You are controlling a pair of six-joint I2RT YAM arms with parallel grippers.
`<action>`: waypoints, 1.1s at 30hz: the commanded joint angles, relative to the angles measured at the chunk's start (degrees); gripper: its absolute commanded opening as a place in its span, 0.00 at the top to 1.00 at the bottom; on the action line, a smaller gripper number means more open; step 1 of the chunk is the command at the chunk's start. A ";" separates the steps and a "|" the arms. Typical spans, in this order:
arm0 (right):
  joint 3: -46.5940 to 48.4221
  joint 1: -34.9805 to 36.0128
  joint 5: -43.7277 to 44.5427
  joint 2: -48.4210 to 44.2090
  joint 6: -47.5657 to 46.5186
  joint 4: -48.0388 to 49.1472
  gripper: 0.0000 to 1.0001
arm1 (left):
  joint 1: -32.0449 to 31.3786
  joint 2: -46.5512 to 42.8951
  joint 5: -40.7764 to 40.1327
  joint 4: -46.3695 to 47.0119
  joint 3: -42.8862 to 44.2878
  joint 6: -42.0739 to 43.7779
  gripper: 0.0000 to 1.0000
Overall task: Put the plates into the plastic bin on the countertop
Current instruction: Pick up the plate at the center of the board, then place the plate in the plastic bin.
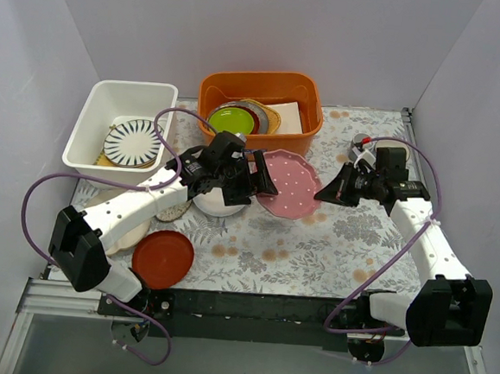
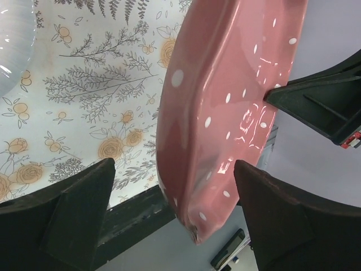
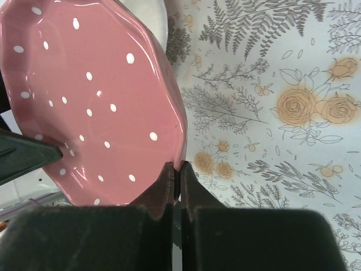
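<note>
Floral countertop (image 1: 315,244) from above: the pink plate (image 1: 289,183) sits mid-table, well apart from the white bin (image 1: 90,109) at the far left, with open surface on the near side. Left wrist view: the left claw (image 2: 174,169) stands open astride the plate's tilted rim, a clear gap at its left finger. Right wrist view: the right claw (image 3: 176,168) is closed, its tips at the plate's edge.

countertop (image 1: 315,244) | on it: plastic bin (image 1: 96,110), orange tub (image 1: 258,88), red-orange plate (image 1: 163,258), white dish (image 1: 222,207)
</note>
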 commanded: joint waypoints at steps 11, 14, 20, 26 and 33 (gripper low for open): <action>2.44 -0.02 -8.49 -3.27 2.04 5.03 0.99 | -0.37 -1.55 1.34 2.35 -1.50 -1.01 1.00; 1.82 -0.02 -8.75 -3.36 1.61 5.03 0.99 | -0.37 -2.07 0.90 2.09 -1.41 -1.01 1.00; -0.02 -0.11 -9.19 -3.97 1.60 6.26 0.47 | -0.37 -2.51 0.99 2.08 -1.58 -0.83 1.00; -0.55 -0.02 -6.38 -5.46 1.43 5.65 0.10 | -0.37 -2.69 0.81 2.00 -1.23 -0.74 1.00; -1.69 -0.11 -3.65 -6.34 0.99 3.98 0.07 | -0.37 -3.04 0.20 1.65 -0.62 -0.48 1.00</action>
